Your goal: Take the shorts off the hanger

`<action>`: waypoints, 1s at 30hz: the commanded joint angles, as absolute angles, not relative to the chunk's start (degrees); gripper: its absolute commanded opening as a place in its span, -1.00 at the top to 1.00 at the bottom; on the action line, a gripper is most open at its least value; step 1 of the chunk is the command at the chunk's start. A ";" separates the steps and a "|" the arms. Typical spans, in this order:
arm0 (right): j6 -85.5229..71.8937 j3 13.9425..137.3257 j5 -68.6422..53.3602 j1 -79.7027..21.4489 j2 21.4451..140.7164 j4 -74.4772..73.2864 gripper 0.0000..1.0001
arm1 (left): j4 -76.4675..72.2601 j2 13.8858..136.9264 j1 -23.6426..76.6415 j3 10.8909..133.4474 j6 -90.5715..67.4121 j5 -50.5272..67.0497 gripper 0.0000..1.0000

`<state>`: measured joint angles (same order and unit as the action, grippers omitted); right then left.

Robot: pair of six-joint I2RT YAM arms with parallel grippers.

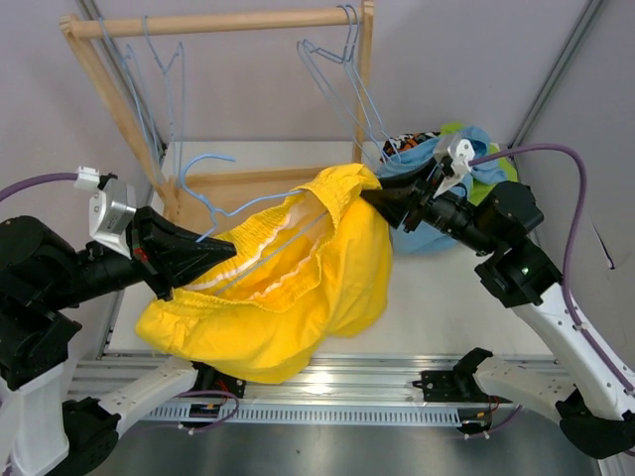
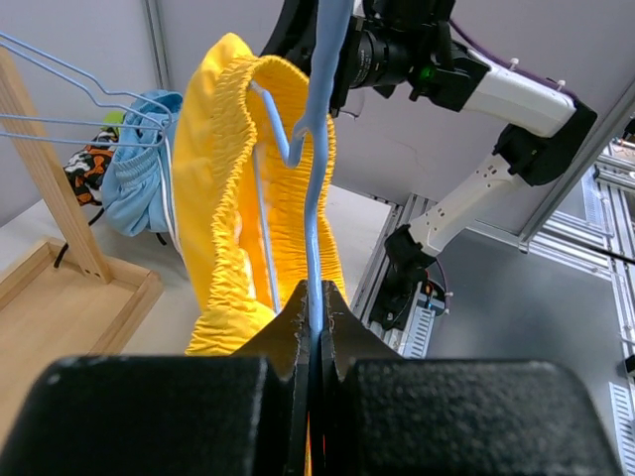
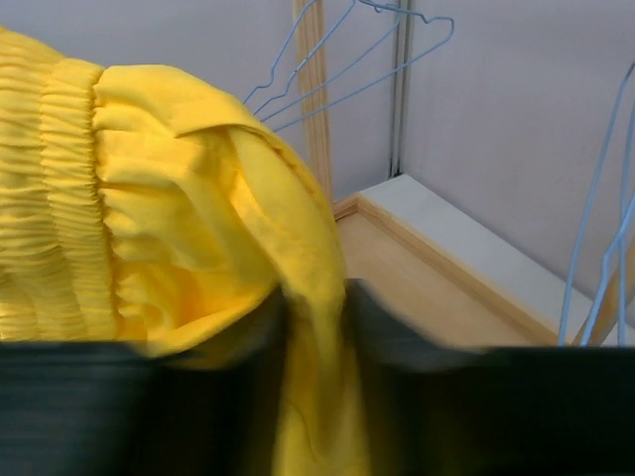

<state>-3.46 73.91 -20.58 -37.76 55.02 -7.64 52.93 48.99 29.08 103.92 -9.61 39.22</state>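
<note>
We see our left claw [image 2: 316, 315] clamped shut on the wire of a blue hanger [image 2: 319, 119], which runs up through the stretchy waistband of the yellow shorts [image 1: 288, 288]. Our right claw [image 1: 379, 201] is closed too, pinching a fold of yellow cloth at the far end of the waistband. The shorts hang stretched between both claws above the near edge of the white table [image 1: 437, 297], with the hanger threaded through them. Just behind the right claw lies a heap of other shorts [image 1: 425, 236], light blue, green and black-patterned. Bare wire hangers [image 1: 359, 94] dangle from the wooden rack [image 1: 218, 22]
</note>
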 commanded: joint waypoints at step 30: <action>-16.70 81.39 -21.71 -13.80 60.38 0.71 1.00 | 52.47 45.79 33.75 101.60 -6.15 36.65 1.00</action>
